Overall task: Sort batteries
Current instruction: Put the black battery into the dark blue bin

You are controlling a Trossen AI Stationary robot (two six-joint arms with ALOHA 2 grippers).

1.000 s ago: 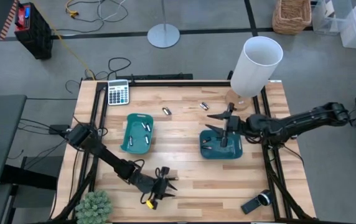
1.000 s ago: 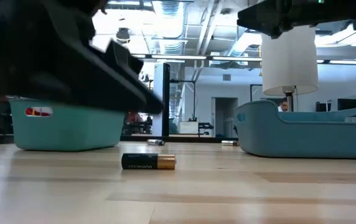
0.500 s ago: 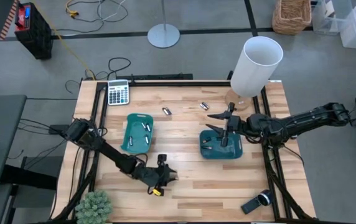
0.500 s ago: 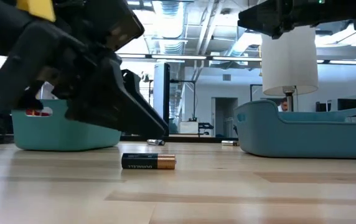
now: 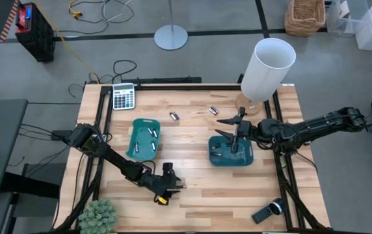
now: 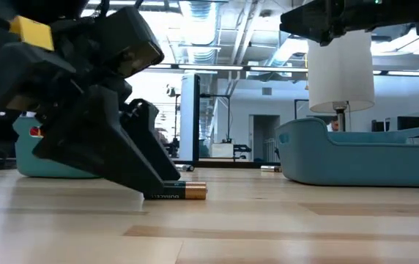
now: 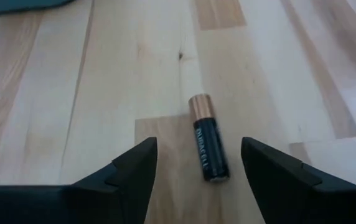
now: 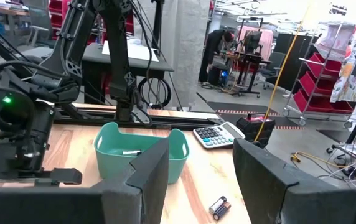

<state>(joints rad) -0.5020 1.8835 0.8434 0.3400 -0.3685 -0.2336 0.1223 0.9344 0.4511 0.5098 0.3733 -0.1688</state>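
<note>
Jaws wide, straddling battery [image 7: 208, 147] — long axis parallel to fingers [image 7: 134, 168], copper end outward.

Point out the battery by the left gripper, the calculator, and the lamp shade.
battery [image 7: 208, 147]: left wrist view, middle of its dark body.
left gripper [image 7: 198, 163]: left wrist view, gap between its open fingers.
calculator [image 5: 123, 97]: high view, centre of its keypad.
lamp shade [image 5: 266, 69]: high view, its white side.

I see a black battery [image 7: 207, 146] with a copper end on my pale wood table [image 7: 103, 93], teal trays [image 5: 143, 138], a white lampshade [image 5: 266, 67]
</note>
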